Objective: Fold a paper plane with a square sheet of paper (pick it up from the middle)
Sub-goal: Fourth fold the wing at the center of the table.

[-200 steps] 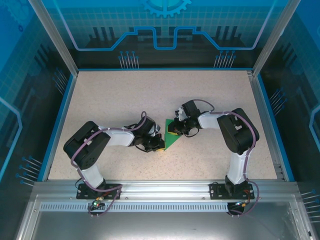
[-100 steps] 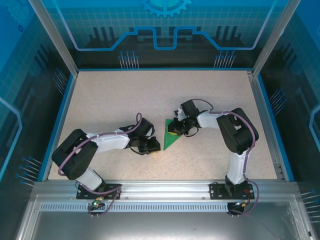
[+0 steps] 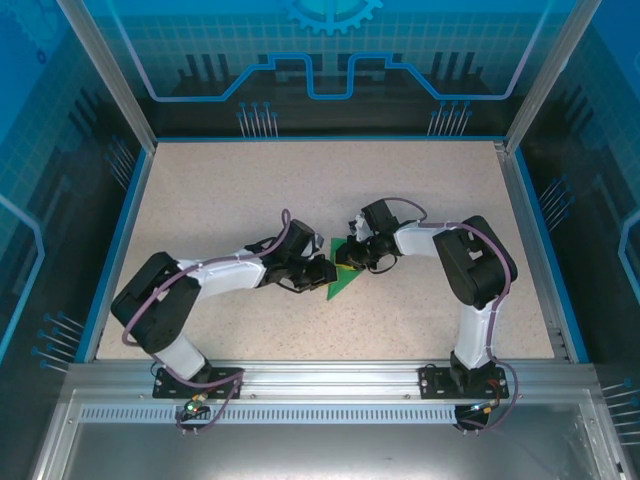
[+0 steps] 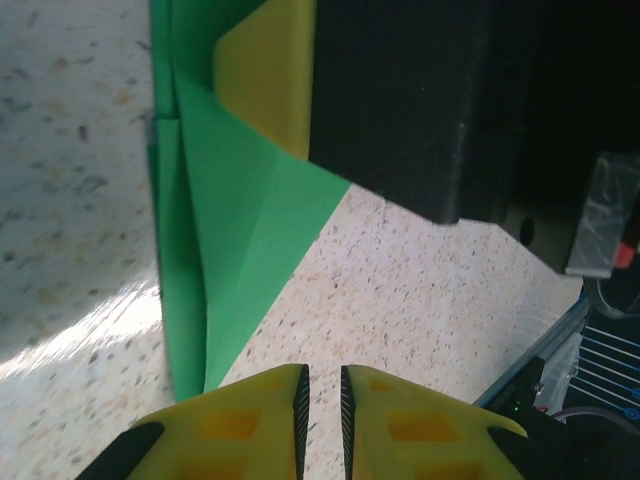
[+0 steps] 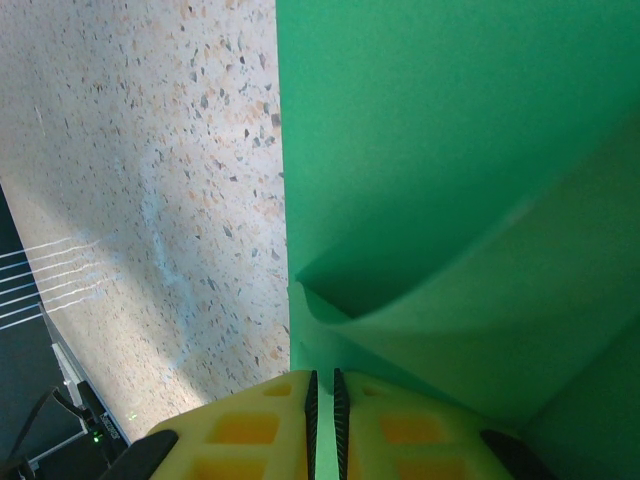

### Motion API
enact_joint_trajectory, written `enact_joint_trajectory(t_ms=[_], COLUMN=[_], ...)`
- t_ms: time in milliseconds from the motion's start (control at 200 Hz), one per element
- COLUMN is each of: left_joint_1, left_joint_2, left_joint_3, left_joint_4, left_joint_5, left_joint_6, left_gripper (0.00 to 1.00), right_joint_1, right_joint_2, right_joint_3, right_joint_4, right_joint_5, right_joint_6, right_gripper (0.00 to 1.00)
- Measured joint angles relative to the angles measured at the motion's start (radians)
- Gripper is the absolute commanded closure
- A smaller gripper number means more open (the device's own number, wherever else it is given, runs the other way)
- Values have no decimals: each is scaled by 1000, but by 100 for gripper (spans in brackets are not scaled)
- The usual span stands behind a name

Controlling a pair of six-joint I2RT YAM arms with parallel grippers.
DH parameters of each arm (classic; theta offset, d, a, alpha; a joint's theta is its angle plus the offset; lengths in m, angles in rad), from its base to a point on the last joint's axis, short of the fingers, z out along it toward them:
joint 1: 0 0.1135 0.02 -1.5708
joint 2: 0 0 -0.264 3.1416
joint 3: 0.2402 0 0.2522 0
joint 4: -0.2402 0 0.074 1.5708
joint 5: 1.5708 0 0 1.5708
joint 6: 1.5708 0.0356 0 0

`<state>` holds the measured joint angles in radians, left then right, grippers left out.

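The square sheet of paper (image 3: pixel 343 284) lies mid-table as a bright green creased triangle, its long point toward the near edge. My right gripper (image 3: pixel 349 258) sits over its upper part. In the right wrist view the right gripper (image 5: pixel 322 375) is slightly open at a raised, curling flap of the paper (image 5: pixel 450 150). My left gripper (image 3: pixel 322 272) is low at the paper's left edge. In the left wrist view the left gripper (image 4: pixel 322 372) has its jaws slightly apart over bare table, the paper (image 4: pixel 225 220) just ahead and to the left. The right arm's yellow finger (image 4: pixel 270 80) rests on it.
The speckled tabletop (image 3: pixel 250 190) is bounded by a blue rim (image 3: pixel 121 215) and aluminium posts (image 3: pixel 110 75) at the back corners. Both arms reach in from the near rail (image 3: pixel 320 375) and meet at the middle.
My left gripper let go of the paper's lower left edge, opened a little and moved up along that edge toward the right gripper. The right gripper and the paper stayed put.
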<state>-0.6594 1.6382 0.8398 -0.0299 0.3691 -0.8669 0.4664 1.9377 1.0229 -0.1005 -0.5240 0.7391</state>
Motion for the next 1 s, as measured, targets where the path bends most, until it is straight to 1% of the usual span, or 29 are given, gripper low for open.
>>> enact_joint_trajectory(t_ms=[195,360,555,815,1000], left_joint_1=[0,0,0,0,0], left_joint_2=[94,131,132,115,56], left_joint_3=[6,6,-24,-68,-95], left_joint_4=[64,65,60,104,31], left_joint_5=[39,39,28,20,-14], left_joint_6=[-27,-29,-25,-18,-13], left_gripper=[81,82,82,84,83], right_joint_1=[0,0,0,0,0], right_joint_2=[0,0,2,2,5], right_joint_3=[0,0,0,0,5], right_joint_4=[0,0,0,0,-4], right_joint_5=[0,0,0,0,-3], right_joint_6=[0,0,0,0,0], right_gripper=[84,84,84,84,84])
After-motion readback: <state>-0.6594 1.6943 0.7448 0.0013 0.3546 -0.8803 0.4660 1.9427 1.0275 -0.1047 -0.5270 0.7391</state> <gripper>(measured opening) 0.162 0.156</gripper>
